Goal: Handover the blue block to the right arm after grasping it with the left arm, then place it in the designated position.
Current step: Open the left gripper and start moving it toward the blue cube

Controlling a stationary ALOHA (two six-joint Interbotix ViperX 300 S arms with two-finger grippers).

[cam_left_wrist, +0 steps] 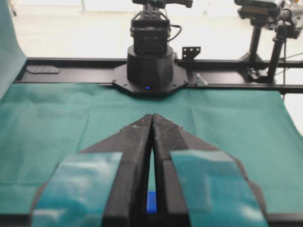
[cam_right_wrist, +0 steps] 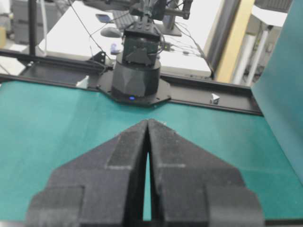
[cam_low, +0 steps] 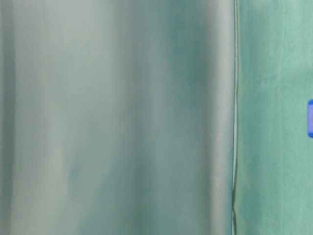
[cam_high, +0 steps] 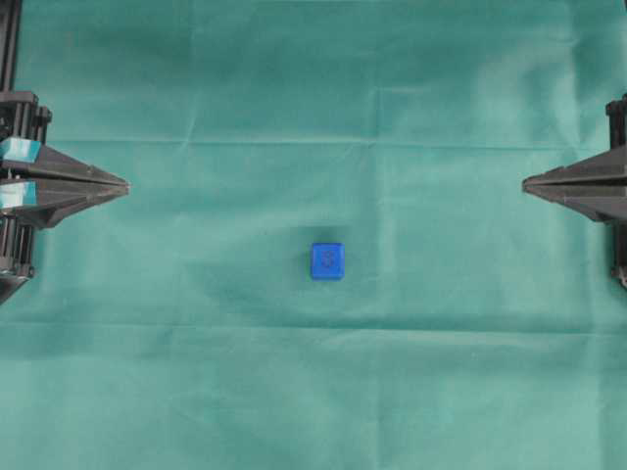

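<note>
Both grippers, left (cam_high: 125,186) and right (cam_high: 526,182), are closed and empty; blue block (cam_high: 327,260) sits square, engraved face up.

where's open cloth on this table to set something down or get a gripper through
Nearly all the green cloth is bare: the far and near bands, and the lanes from the left gripper and right gripper, both shut at the side edges, toward the middle. Only the blue block occupies the centre. Nowhere is crowded.

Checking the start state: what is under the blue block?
The blue block sits directly on the green cloth, apart from both arms. Whatever lies under its footprint is covered. No white placement marks can be made out anywhere on the cloth.
</note>
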